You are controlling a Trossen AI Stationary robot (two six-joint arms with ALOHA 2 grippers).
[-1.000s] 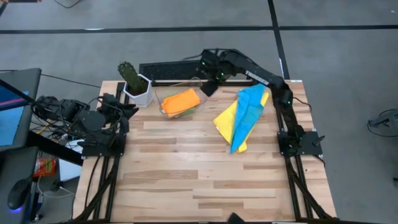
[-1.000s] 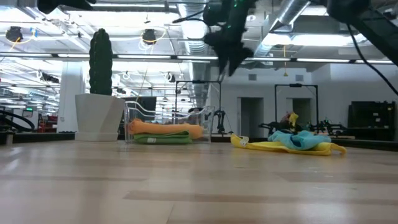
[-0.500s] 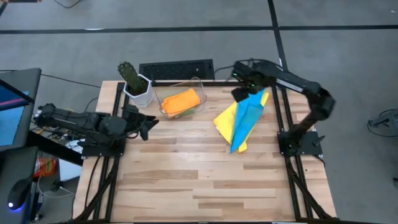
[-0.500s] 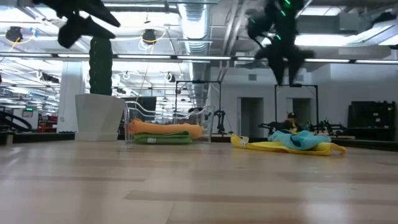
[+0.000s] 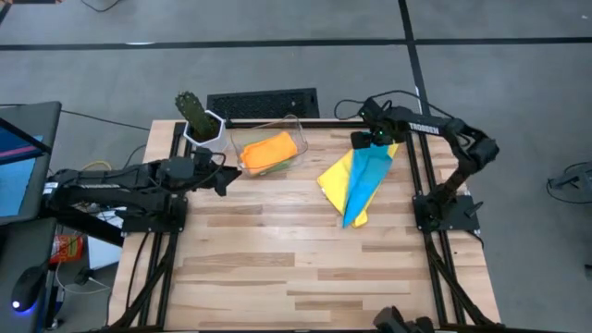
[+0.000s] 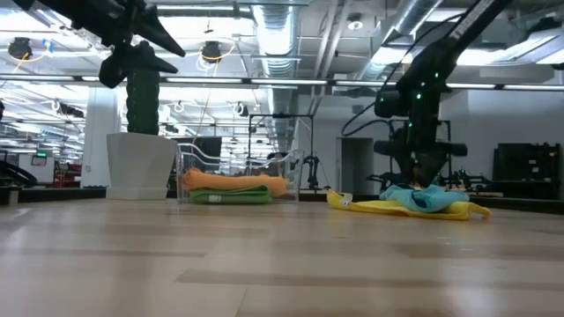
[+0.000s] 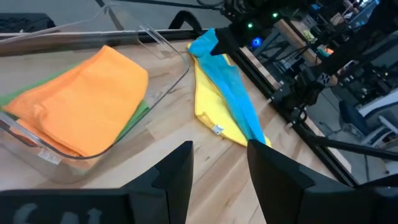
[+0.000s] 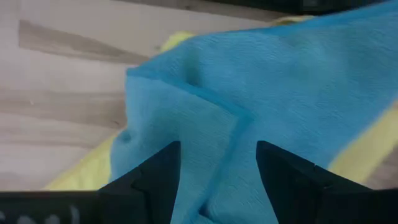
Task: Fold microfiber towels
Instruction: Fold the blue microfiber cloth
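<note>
Right gripper point(image 5: 363, 141): poised just above the far end of the light blue towel point(image 5: 368, 172), fingers point(image 8: 155, 171) about half open, nothing gripped.
Left gripper point(image 5: 225, 180): hovering at 9 o'clock of the clear bin point(image 5: 294, 123), fingers point(image 7: 177, 171) partly apart, empty.
Blue and yellow towels: blue draped along the yellow towel point(image 5: 335, 178), 2 o'clock of table point(image 5: 277, 268) centre, near the right edge.
Orange towel point(image 5: 269, 151): folded in the bin atop the green towel point(image 7: 138, 115).
Open room: bare wood across the near half.
Writing: white lettering on the right arm, too small to read for certain.
</note>
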